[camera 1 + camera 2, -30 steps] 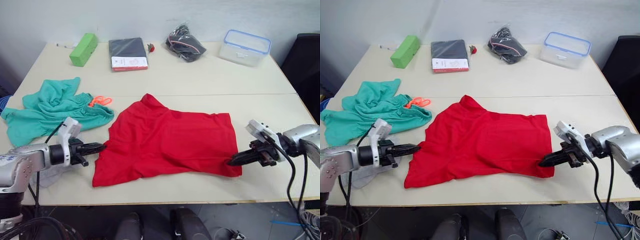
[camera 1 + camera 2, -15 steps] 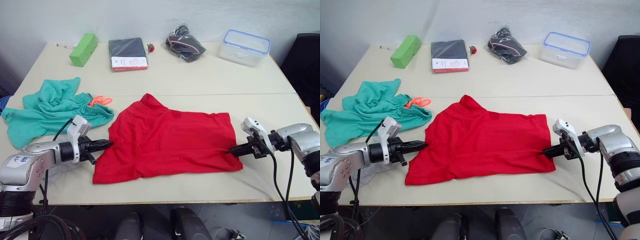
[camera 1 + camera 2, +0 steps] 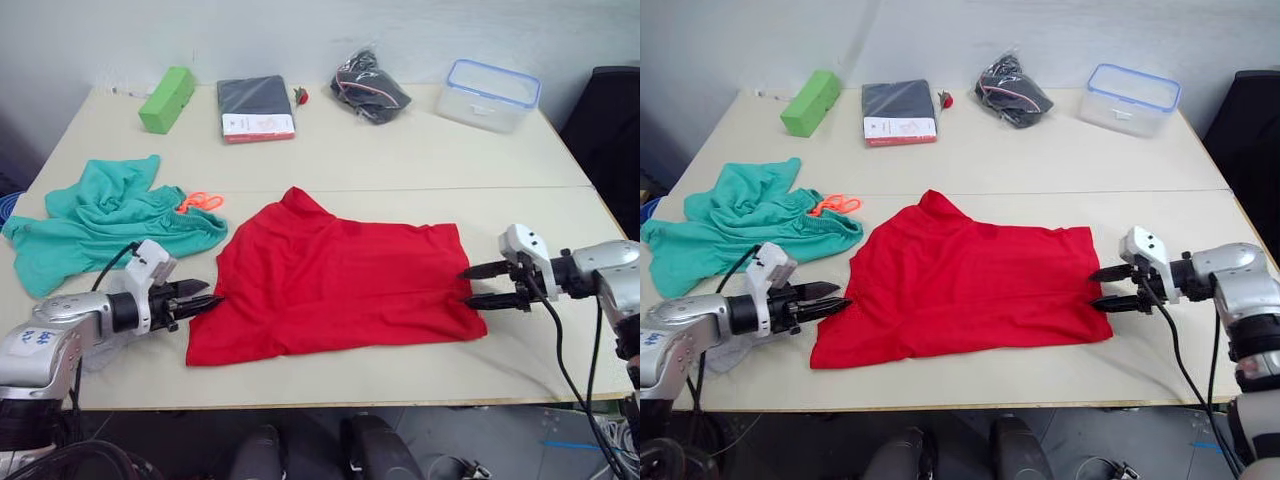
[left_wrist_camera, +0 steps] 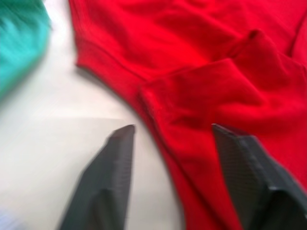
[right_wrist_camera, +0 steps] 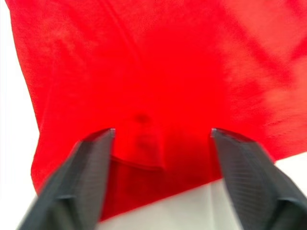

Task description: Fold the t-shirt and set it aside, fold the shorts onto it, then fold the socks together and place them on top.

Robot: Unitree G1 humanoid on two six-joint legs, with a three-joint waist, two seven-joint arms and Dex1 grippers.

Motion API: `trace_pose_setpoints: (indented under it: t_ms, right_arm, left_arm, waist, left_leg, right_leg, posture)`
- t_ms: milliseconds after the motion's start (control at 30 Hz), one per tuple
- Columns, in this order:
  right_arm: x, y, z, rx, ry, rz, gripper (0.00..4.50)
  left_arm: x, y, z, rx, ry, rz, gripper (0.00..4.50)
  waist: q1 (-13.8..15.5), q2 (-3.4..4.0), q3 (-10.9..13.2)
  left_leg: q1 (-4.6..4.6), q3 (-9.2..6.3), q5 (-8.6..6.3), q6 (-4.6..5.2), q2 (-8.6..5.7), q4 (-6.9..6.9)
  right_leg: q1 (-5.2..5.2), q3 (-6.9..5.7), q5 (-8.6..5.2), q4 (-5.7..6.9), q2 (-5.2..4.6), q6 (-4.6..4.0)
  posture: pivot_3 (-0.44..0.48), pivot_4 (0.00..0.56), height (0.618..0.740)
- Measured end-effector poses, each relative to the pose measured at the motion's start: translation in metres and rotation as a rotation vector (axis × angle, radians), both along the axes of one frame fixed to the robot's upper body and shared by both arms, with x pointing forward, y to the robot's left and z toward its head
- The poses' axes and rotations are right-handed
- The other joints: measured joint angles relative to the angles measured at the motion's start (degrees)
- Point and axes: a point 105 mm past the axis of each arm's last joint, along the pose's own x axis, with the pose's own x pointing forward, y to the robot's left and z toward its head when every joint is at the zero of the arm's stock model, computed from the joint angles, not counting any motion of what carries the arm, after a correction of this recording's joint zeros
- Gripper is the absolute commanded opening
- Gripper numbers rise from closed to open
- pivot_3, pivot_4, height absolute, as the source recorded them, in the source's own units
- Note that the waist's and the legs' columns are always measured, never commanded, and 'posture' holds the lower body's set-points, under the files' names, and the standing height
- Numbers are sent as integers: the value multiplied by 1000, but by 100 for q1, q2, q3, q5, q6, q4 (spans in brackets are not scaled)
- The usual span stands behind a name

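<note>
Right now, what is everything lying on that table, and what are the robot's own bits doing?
t-shirt: one, bright red, folded in half lengthwise at the near middle of the table.
shorts: one, teal-green, crumpled at the left, beside the t-shirt.
drawstring: one, neon orange, on the shorts' right edge.
block: one, green, far left.
flat package: one, dark with a white and red label, far middle.
bagged bundle: one, black, far middle right.
container: one, clear with a blue rim, far right.
table: one, pale beige.
left hand: black fingers open, at the t-shirt's left edge.
right hand: black fingers open, at the t-shirt's right edge.
</note>
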Motion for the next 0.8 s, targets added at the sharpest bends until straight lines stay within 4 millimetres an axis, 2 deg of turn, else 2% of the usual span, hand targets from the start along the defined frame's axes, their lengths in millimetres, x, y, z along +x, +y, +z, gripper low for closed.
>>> trace_pose_setpoints:
  t_ms: [100, 233, 500, 600, 667, 700, 800]
  right_arm:
    - [-12, -3, 10, -33, -99, 21, 4500]
    - [-30, 6, 12, -58, -186, 81, 4500]
    - [-57, 19, -14, -270, -446, 374, 4500]
    - [-62, 22, -24, -308, -486, 438, 3910]
    - [-62, 19, -28, -337, -518, 455, 3307]
    - [-60, 18, -31, -355, -531, 462, 2866]
    - [-55, 14, -41, -409, -570, 475, 1892]
  left_arm:
    - [-20, -3, 16, 89, -69, -90, 4484]
    - [-48, -21, 10, 153, -48, -232, 4484]
    - [-65, -30, -20, 355, -43, -384, 4484]
    - [-69, -29, -30, 412, -38, -414, 4500]
    - [-71, -27, -34, 431, -35, -419, 4119]
    - [-71, -26, -36, 440, -41, -414, 3887]
    - [-69, -21, -47, 476, -50, -402, 3009]
  waist:
    - [3, 0, 0]
    - [-2, 0, 0]
    - [-10, 0, 0]
    - [-6, 0, 0]
    - [-3, -1, 0]
    - [-4, -1, -1]
    - [-8, -1, 0]
  left_leg:
    - [9, 1, 0, 0, -2, -1]
    - [24, 4, 0, 1, -2, -8]
    - [55, 7, -4, 9, 2, -19]
    - [55, 8, -3, 8, 1, -19]
    - [57, 7, -3, 8, 3, -19]
    - [63, 7, -3, 8, 2, -19]
    - [106, 13, -5, 11, 2, -33]
  right_leg:
    - [13, 2, 0, -14, -1, 0]
    - [25, 7, 0, -20, 4, 0]
    - [63, 9, -1, -54, 13, -1]
    - [62, 10, -1, -53, 12, -1]
    - [68, 9, -1, -56, 11, -1]
    - [74, 9, -1, -57, 11, -1]
    - [115, 11, -2, -73, 11, -3]
  posture:
    - [0, 150, 740]
    - [0, 150, 740]
    - [0, 150, 740]
    - [0, 150, 740]
    - [0, 150, 740]
    - [0, 150, 740]
    - [0, 150, 740]
